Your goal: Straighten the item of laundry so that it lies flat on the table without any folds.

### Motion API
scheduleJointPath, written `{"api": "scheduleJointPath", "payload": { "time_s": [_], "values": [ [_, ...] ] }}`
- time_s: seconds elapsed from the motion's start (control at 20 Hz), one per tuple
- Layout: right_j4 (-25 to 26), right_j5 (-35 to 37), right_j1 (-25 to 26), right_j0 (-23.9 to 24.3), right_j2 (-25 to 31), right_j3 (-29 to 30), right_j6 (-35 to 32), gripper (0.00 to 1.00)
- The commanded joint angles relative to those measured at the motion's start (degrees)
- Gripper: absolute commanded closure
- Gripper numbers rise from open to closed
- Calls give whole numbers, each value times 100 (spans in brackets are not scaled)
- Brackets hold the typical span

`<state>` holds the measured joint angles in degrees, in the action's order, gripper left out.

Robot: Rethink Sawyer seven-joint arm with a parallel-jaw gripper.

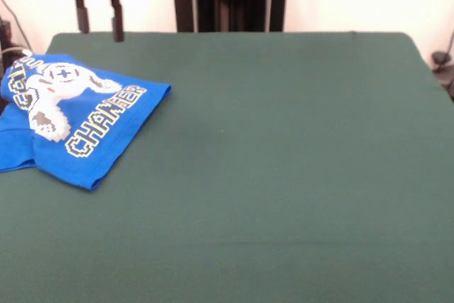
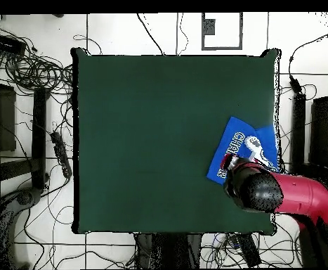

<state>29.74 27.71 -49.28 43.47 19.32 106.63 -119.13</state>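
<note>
Bright blue printed T-shirt (image 1: 78, 129) folded over on dark green felt counter (image 1: 284, 175) edge, black two-fingered end effector (image 1: 99, 25) released, empty, raised above it

The T-shirt (image 1: 67, 115) runs off the front view's left edge; overhead, the arm (image 2: 279, 193) hides its near part

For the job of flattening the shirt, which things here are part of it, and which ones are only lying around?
Part of the job:
- blue T-shirt, lying folded near the table's edge
- green table
- claw, open, raised above the table and holding nothing

Only lying around:
- cables on the floor beside the table
- power strip on the floor
</note>
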Motion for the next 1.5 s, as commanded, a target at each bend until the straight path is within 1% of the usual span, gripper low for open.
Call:
{"api": "scheduleJointPath", "payload": {
  "time_s": [0.05, 0.15, 0.3, 0.55, 0.9, 1.05, 1.1, 1.4, 1.5],
  "values": [
    [-42, 318, 245, -568, 442, 350, 200, 0],
    [-57, 258, 341, -661, 397, 301, 110, 0],
    [42, -2, 653, -814, 301, 159, -29, 0],
    [93, -194, 980, -888, 240, -17, -52, 0],
    [267, -529, 1672, -987, 129, -442, -74, 0],
    [332, -652, 1952, -939, 134, -603, 24, 0],
    [325, -579, 2053, -885, 168, -662, 127, 0],
    [458, -670, 2371, -646, 180, -872, 374, 0],
    [517, -661, 2410, -560, 189, -934, 444, 0]
  ]
}}
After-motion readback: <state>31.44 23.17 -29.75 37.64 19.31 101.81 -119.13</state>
